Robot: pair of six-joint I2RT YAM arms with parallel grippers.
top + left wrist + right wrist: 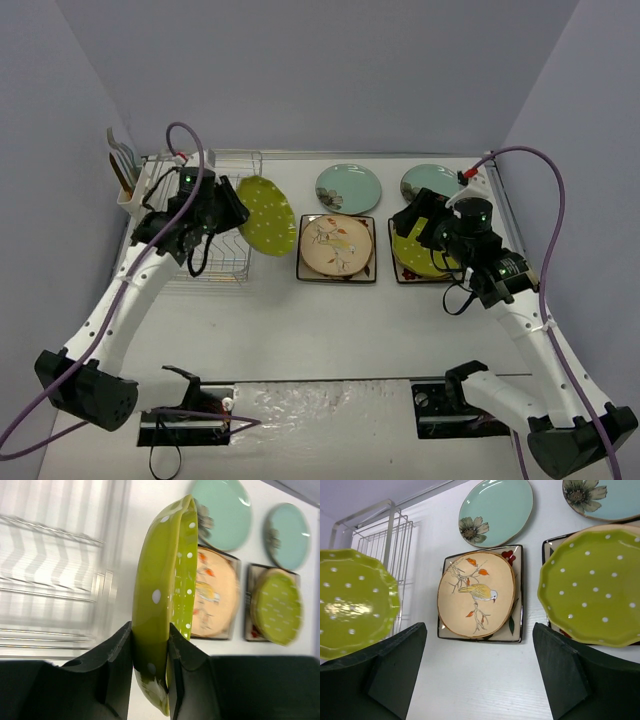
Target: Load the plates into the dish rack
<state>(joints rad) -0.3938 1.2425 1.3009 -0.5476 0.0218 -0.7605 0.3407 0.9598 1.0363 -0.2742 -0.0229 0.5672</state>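
A lime-green dotted plate (266, 214) (165, 580) hangs on edge just right of the dish rack (225, 268), with my left gripper (232, 207) (150, 630) shut on its rim. The wrist view blurs the rack (50, 555). My right gripper (408, 225) (479, 626) stands open and empty above the table, over the right-hand stack. There a second lime-green plate (592, 585) (425, 255) lies on a square plate. A cream bird plate (476, 592) (336, 245) lies on another square dark-rimmed plate (517, 605). Two teal flower plates (348, 187) (430, 180) lie flat behind.
A white utensil holder (125, 185) with utensils sits on the rack's left end. Grey walls close in the table at the back and sides. Purple cables (185, 135) loop above both arms.
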